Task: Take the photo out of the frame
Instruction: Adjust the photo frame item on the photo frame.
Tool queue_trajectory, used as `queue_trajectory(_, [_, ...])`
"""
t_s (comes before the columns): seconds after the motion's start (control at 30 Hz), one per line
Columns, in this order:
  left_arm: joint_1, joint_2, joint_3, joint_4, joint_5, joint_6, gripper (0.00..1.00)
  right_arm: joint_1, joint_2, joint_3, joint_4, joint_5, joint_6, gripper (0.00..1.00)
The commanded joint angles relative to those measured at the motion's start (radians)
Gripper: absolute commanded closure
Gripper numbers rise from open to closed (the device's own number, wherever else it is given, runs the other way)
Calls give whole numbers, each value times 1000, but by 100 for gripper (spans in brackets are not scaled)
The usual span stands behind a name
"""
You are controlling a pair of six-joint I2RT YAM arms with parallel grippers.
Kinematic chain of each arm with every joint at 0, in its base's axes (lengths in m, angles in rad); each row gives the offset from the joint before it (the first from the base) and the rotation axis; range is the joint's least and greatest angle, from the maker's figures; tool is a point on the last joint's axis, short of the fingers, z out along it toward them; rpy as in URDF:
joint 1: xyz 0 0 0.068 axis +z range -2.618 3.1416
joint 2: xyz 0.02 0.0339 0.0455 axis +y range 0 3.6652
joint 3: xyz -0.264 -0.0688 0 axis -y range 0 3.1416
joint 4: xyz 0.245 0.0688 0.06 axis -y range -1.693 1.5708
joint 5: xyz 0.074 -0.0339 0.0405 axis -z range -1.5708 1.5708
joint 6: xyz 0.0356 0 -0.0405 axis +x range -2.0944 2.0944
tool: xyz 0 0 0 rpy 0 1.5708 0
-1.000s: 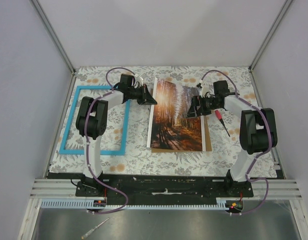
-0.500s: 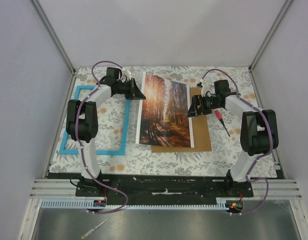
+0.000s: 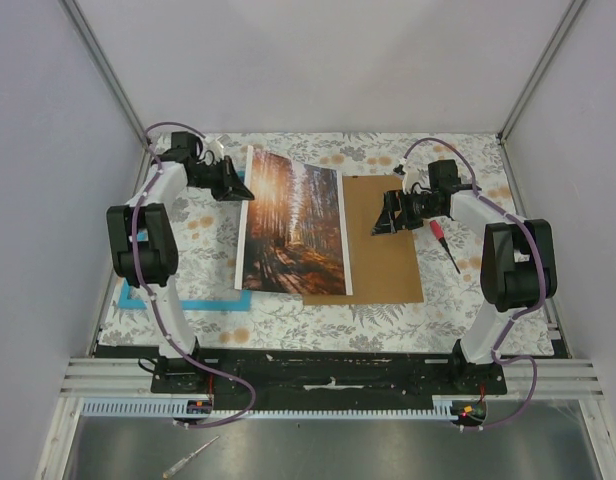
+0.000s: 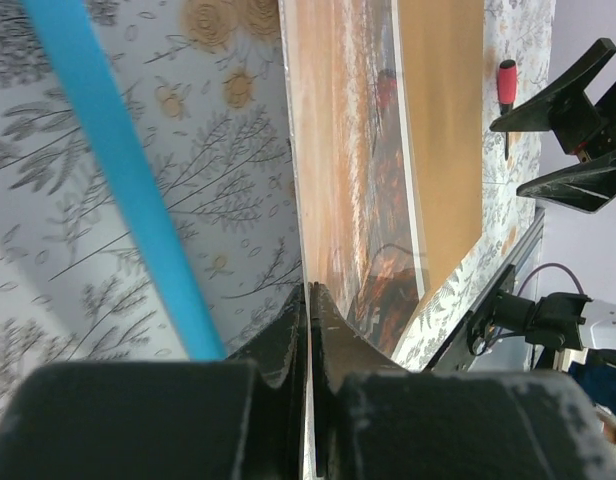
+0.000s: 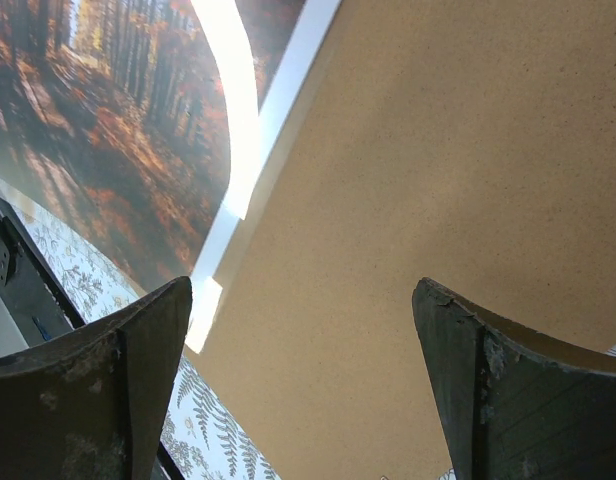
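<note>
On the left half of the worktop (image 3: 203, 225), the photo (image 3: 293, 225) has been dragged partly off the brown board (image 3: 383, 250) and now overlaps the blue frame (image 3: 203, 304). Its far edge is pinched in the left claw (image 3: 236, 188). The right claw (image 3: 380, 218) is held wide above the board. Removal is judged nearly complete.

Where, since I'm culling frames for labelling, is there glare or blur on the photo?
Right wrist: a white washed-out streak crosses the photo. Left wrist: the photo runs edge-on and smeared; the left gripper is dark foreground. Top external: evenly lit, sharp, no glare.
</note>
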Motion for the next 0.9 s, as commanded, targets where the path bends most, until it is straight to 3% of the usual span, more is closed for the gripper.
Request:
queue_trajectory(0.0, [60,-59,82,-145,5,155,96,-3,-5,1,0,-7,-13,2])
queue_trajectory(0.5, [252,134,430,-596,55,409,96,0,-17,-3,4,1,-15,2])
queue_trajectory(0.73, [304,221,531,-780,14,559,96,5,-18,-2,4,3,-16,2])
queue_trajectory(0.87, [329,237,551,-807,-37,610,95,12,-15,-3,2,4,-18,2])
